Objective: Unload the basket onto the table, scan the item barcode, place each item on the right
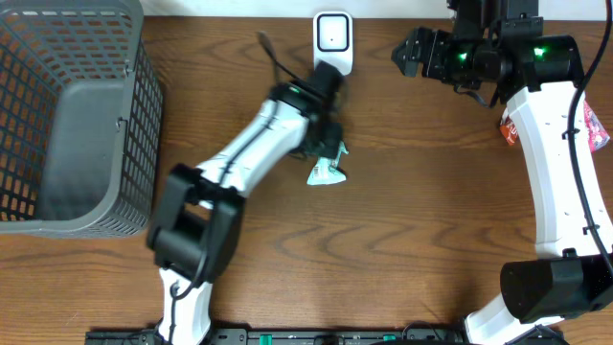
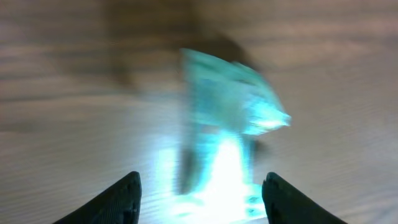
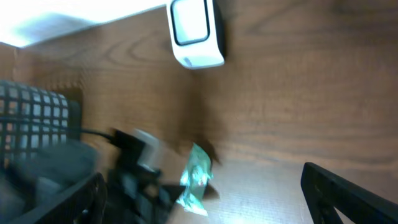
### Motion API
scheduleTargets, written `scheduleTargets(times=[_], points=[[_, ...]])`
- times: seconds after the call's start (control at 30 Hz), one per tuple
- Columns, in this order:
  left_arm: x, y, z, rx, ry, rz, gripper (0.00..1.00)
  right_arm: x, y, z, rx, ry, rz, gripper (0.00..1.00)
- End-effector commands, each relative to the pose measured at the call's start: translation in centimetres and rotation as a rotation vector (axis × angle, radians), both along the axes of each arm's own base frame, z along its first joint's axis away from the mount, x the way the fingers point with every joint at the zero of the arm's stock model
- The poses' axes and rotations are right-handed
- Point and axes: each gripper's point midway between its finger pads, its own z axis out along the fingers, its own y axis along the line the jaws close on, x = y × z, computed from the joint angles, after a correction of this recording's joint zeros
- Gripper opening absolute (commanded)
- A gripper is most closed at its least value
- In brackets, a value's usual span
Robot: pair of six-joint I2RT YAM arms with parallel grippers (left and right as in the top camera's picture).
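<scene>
We judge the teal packet (image 1: 326,171), lying mid-worktop (image 1: 431,220) near the scanner (image 1: 332,38), light, limp and slippery, best pinched across a flat edge by the left pincer (image 2: 202,180), jaws apart over it; right pincer (image 1: 402,53) gapes wide, far right.

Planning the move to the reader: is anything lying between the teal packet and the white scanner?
No loose thing lies on the table between the packet and the scanner. Only the left arm itself reaches over that stretch, its wrist close to the scanner. The basket stands well off to one side.
</scene>
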Motion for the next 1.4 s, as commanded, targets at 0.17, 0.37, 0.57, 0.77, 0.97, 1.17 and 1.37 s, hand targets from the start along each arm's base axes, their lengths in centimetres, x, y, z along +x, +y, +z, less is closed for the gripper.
scheduleTargets(times=[0.17,0.37,0.57,0.77,0.97,1.17,1.37], points=[[4.2,11.4,4.3,0.017,-0.054,0.283,0.76,-2.6,2.7,-5.8,0.074,0.209,0.100,0.92],[4.4,16.0,3.3,0.064,-0.027,0.379,0.96,-5.4,7.5,-11.5,0.169,0.369,0.208,0.85],[3.7,18.9,2.8,0.103,0.013,0.439,0.98,-8.0,12.0,-16.8,0.188,0.490,0.200,0.67],[2.7,21.3,2.6,0.192,0.038,0.475,0.98,-9.2,12.9,-20.6,0.125,0.564,0.097,0.65],[2.4,21.5,2.5,0.197,0.052,0.476,0.98,-8.3,12.0,-22.1,0.085,0.544,0.044,0.62],[2.4,21.5,2.5,0.197,0.051,0.477,0.98,-7.2,13.0,-23.6,0.110,0.522,0.063,0.50],[2.4,21.5,2.5,0.197,0.051,0.477,0.98,-5.9,13.1,-24.4,0.126,0.492,0.060,0.44]])
